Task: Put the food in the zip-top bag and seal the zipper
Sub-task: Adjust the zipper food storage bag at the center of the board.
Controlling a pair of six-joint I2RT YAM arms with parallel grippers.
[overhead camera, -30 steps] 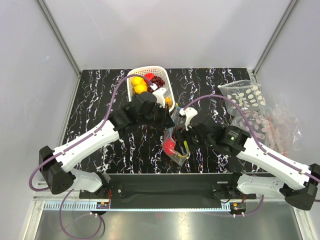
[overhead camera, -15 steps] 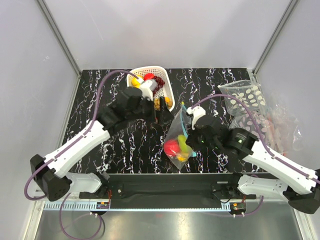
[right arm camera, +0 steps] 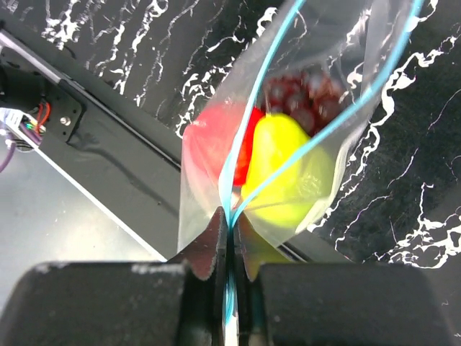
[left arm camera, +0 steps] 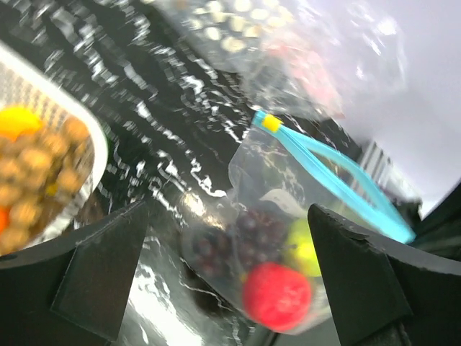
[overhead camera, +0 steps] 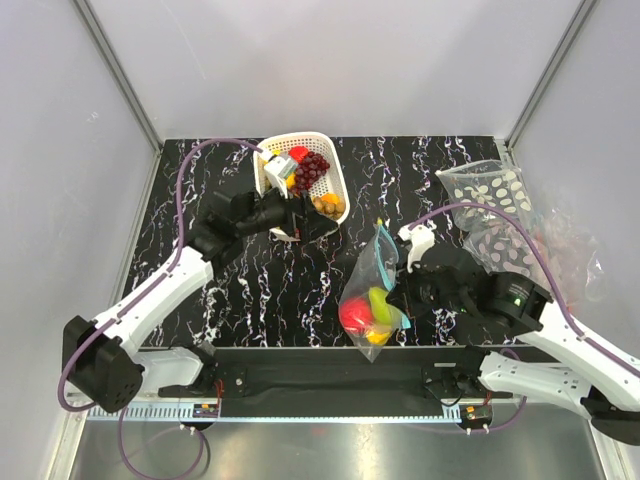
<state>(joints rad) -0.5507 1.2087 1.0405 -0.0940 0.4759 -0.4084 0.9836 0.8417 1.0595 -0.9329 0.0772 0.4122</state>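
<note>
Black white-veined tabletop (overhead camera: 200,180), white-walled booth. Right gripper (right arm camera: 229,223): jaws pinched tight on one end of narrow teal-blue zipper strip (right arm camera: 328,122); clear thin zip-top bag (overhead camera: 372,290) apparently hanging from it near the table's front edge, mouth unsealed, holding red apple (right arm camera: 212,140), yellow-green fruit (right arm camera: 288,169), dark grapes (right arm camera: 302,90). Left gripper (left arm camera: 227,213): fingers spread, empty, beside white slotted basket (overhead camera: 343,190) with more toy fruit (overhead camera: 312,168). Hazard: single-corner hold; loaded film may slip free or tip, spilling contents
</note>
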